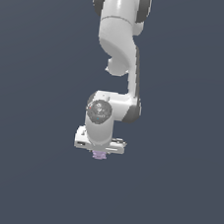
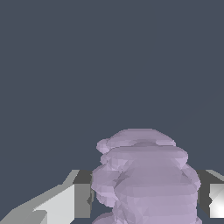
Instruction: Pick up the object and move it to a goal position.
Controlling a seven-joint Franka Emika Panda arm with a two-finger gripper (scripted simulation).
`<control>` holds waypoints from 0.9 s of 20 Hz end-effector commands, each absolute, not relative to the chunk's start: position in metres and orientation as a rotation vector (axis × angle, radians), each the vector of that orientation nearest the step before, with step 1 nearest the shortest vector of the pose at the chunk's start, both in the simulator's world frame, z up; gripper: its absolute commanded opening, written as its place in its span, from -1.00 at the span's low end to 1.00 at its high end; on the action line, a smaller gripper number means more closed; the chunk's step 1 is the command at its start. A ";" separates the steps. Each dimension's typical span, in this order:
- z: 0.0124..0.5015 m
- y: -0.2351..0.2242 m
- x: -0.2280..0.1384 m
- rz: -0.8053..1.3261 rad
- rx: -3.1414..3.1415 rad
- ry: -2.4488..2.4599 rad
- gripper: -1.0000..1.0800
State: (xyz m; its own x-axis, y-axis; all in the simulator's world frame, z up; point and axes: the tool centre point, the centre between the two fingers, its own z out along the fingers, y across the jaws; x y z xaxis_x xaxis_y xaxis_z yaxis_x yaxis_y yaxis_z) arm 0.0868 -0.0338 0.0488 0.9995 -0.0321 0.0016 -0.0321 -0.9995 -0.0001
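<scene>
The object is a pale lilac stubby cylinder with ribbed, wavy sides. In the wrist view it fills the gap between the two fingers, and its sides touch both dark pads. My gripper is shut on it. In the exterior view the white hand points down, and only a small lilac part of the object shows just under it. The fingers are hidden there by the hand. Whether the object rests on the surface or is lifted cannot be told.
The plain dark grey-blue surface extends all round the gripper. The white arm rises above the hand in the exterior view. No goal marker or other object shows.
</scene>
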 end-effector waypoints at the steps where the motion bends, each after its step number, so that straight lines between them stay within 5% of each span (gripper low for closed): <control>1: 0.048 -0.034 0.086 0.000 -3.141 0.051 -1.00; 9: 0.054 -0.005 0.078 0.000 -3.141 0.051 -1.00; 18: 0.074 0.085 0.052 0.000 -3.141 0.051 -1.00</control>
State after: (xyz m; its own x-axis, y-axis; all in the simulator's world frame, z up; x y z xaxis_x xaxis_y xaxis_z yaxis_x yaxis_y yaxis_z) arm 0.0573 0.0669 0.0704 0.9994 -0.0333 -0.0006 -0.0333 -0.9994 0.0004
